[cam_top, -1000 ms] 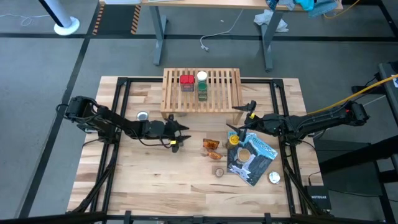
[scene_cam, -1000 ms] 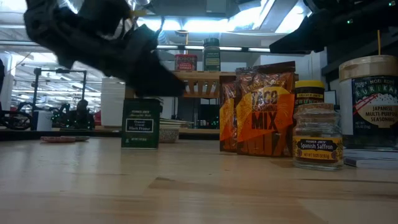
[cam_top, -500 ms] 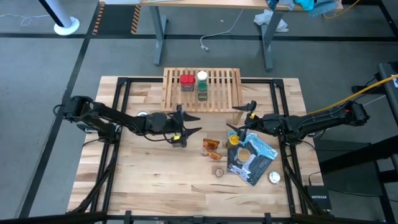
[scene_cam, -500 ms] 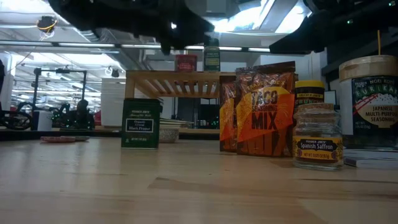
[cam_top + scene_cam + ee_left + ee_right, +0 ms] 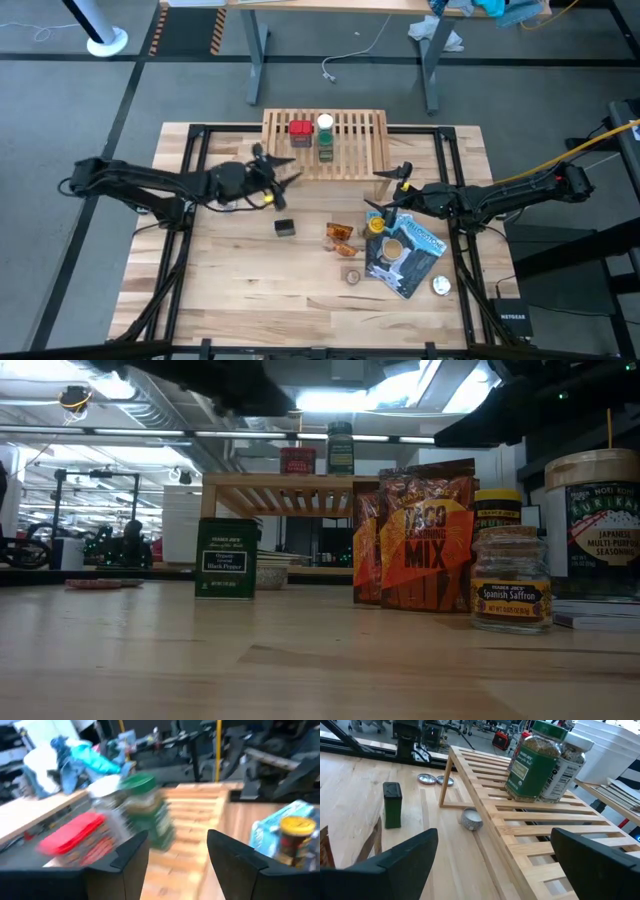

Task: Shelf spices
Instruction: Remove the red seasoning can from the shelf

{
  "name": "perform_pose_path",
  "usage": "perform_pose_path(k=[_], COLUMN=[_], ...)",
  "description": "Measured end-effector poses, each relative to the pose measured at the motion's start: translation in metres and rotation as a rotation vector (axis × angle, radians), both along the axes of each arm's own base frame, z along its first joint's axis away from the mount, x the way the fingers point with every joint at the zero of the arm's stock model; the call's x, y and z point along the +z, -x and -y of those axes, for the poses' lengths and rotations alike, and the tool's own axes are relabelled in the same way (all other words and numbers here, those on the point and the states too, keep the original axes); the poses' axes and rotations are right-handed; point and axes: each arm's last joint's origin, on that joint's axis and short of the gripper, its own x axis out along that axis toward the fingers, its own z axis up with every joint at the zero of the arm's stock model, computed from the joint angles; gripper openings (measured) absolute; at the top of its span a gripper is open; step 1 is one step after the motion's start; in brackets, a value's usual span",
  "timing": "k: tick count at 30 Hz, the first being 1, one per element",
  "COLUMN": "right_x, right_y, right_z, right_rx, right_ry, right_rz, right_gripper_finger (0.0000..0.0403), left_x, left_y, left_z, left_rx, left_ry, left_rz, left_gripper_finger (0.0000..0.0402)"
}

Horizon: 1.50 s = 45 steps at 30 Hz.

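**A:** Two fingers [image 5: 127, 855] of our left gripper [image 5: 285, 170] stand apart with nothing between them. It hangs raised off the table at the shelf's [image 5: 350, 150] front-left corner, facing the jars on top.

**B:** So we hold nothing. Where are the spices?

**A:** Three jars stand close together on the shelf: the red-capped jar [image 5: 300, 130], the white-capped jar [image 5: 325, 122] and the green-capped jar [image 5: 326, 140]. The dark tin [image 5: 285, 228] stands on the table in front of the shelf, well apart from our left gripper. The orange packets [image 5: 341, 236] are beside the tin, and the yellow-capped jar [image 5: 376, 225] sits off the shelf's front-right corner.

**B:** What worries us?

**A:** We judge the shelved jars most at risk. If we swing low across the slats, an open finger could catch one and tip it or push it off the back. Reaching down for the tin, we might clip the shelf's front edge and shift the whole rack.

**B:** And the arms?

**A:** Our left arm stretches long and nearly straight toward the shelf from its left. Our right gripper [image 5: 385, 190] waits with its fingers spread wide at the shelf's front-right corner, and that arm extends from the right.
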Motion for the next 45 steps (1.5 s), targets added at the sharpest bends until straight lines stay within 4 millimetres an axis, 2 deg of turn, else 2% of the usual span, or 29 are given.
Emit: perform_pose_path(k=[8,17,25,29,36,40,45], right_x=[0.000,0.001,0.001,0.001,0.000,0.000,0.001], right_y=[0.000,0.000,0.000,0.000,0.000,0.000,0.000], right_z=[0.000,0.000,0.000,0.000,0.000,0.000,0.000], right_rx=[0.000,0.001,0.001,-0.004,-0.009,-0.009,-0.010], right_ry=[0.000,-0.001,-0.001,0.000,0.002,0.002,0.002], right_rz=[0.000,0.007,0.011,0.011,0.005,0.005,0.006], right_gripper_finger=[0.0392,0.0392,0.0392,0.0392,0.0392,0.0392,0.0392], left_x=[0.005,-0.002,-0.003,-0.005,-0.003,0.000,-0.009], left_y=[0.042,0.055,0.072,0.074,0.073,0.067,0.057], left_z=[-0.032,-0.075,-0.106,-0.114,-0.115,-0.120,-0.128], left_rx=[0.127,0.039,-0.034,-0.047,-0.056,-0.061,-0.061], left_ry=[0.109,0.189,0.250,0.299,0.272,0.230,0.246], left_rz=[-0.097,-0.149,-0.110,-0.084,-0.070,-0.024,-0.021], left_gripper_finger=[0.0194,0.0194,0.0194,0.0194,0.0194,0.0194,0.0194])
